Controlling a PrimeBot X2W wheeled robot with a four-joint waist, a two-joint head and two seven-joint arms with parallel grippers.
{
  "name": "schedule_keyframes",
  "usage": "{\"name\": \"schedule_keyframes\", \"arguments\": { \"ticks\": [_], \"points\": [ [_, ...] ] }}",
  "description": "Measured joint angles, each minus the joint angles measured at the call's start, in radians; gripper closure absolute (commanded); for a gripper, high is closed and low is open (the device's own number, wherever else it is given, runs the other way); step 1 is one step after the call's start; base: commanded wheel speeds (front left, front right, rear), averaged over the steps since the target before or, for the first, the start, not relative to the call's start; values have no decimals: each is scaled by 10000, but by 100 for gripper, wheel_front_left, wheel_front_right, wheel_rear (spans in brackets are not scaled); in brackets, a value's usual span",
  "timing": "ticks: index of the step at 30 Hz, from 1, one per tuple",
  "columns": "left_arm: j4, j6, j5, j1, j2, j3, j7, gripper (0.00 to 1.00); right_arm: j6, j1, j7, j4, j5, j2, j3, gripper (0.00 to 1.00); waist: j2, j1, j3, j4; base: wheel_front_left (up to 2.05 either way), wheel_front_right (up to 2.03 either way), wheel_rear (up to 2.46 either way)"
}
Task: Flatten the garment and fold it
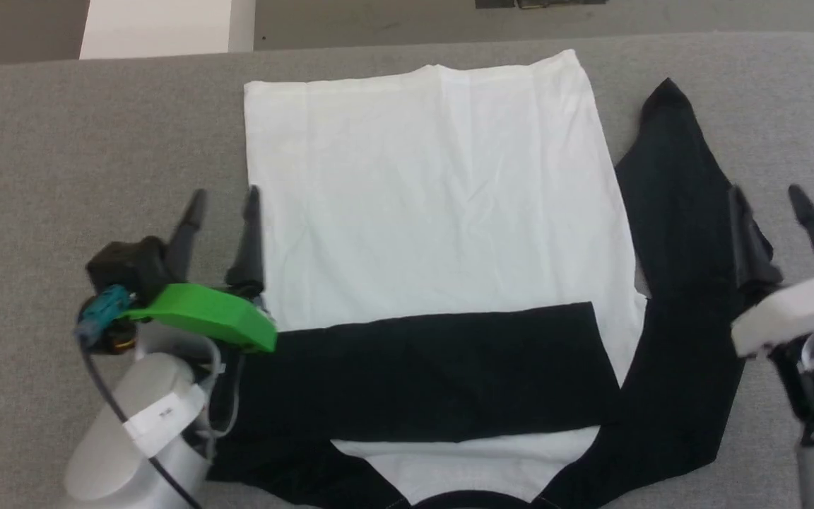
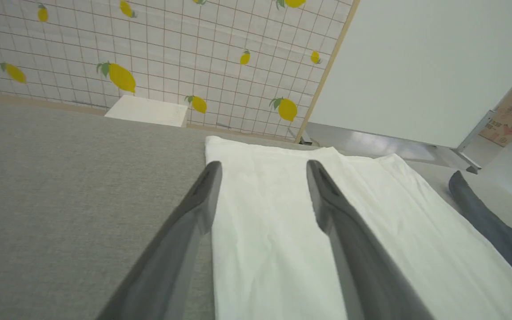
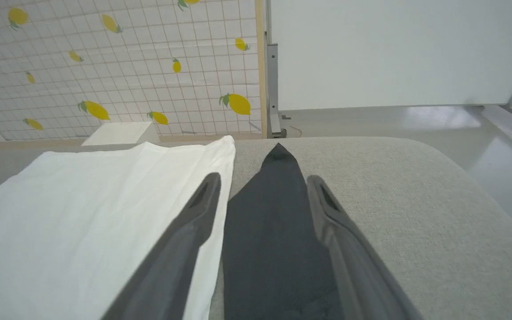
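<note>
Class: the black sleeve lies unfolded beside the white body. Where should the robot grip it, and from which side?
Probably near the cuff end of the unfolded sleeve, coming from above on its outer side with the right gripper. The sleeve lies flat, tapers to a narrow tip, and its outer edge lies on the gray surface, away from the white body.

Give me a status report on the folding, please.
Left hand, right hand open, empty. Garment flat on grey surface, one sleeve folded across, other sleeve out. Nothing obstructing.

White-bodied garment (image 1: pixel 435 198) spread flat on grey table (image 1: pixel 61 141), collar nearest, one black sleeve folded across its near part, other sleeve stretched along the right
</note>
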Motion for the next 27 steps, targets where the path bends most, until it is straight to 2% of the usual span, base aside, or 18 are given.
{"name": "schedule_keyframes", "arguments": {
  "ticks": [3,6,12,17,27],
  "points": [
    [-499,274,715,258,167,683,-29,0,0,-884,506,890,88,-347,-232,0,0,0,222,99,0,0,0],
    [-1254,305,1461,458,128,1442,-67,0,0,-1872,1066,1791,215,-631,-491,0,0,1,520,194,0,0,0],
    [-1923,50,2401,732,-322,2439,-75,0,0,-4079,2077,3753,362,-1007,-1018,0,0,2,1311,402,0,0,0],
    [-2123,-408,2738,750,-811,2865,-73,0,0,-5463,2673,5087,-86,-1279,-1465,0,0,2,2041,641,0,0,0],
    [-2543,-913,3409,746,-1513,3641,-73,0,0,-6871,3912,6291,-1221,-1538,-1795,0,0,3,3157,1182,0,0,0]
  ]
}}
